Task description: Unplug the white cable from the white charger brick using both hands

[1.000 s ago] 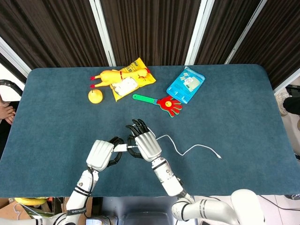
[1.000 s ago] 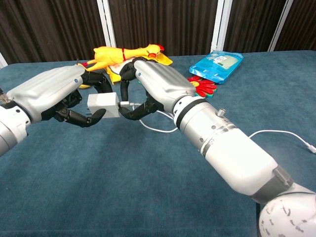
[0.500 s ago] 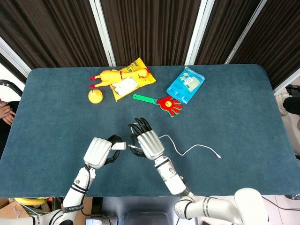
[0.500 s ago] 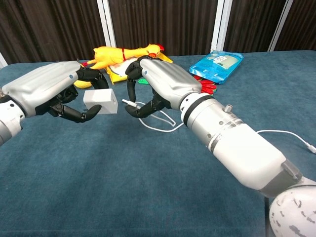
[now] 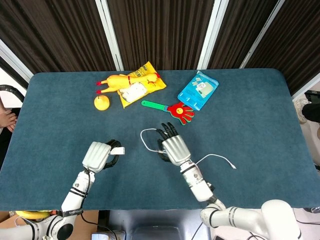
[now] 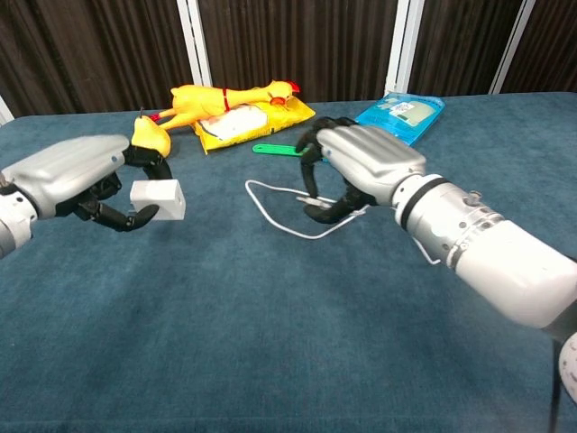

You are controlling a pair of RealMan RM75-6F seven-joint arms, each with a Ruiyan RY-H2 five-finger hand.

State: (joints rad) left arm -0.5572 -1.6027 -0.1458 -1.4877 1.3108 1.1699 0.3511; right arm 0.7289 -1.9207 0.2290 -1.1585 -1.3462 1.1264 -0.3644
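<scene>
Left hand (image 6: 77, 176) grips white charger brick (image 6: 158, 199) above the table, well apart from right hand (image 6: 361, 167); right hand pinches white cable (image 6: 270, 212) (plug end hidden inside curled fingers); cable's far end (image 5: 233, 167) lies on blue table (image 5: 260, 115); dark curtains (image 5: 160, 30) behind.

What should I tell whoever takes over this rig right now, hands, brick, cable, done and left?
Left hand: grips the white charger brick, held above the table.
Right hand: holds the white cable near its plug end; the rest loops and trails across the table to the right.
Done: cable and brick are apart, with a clear gap between the hands.
Left: probably only setting both down.
</scene>
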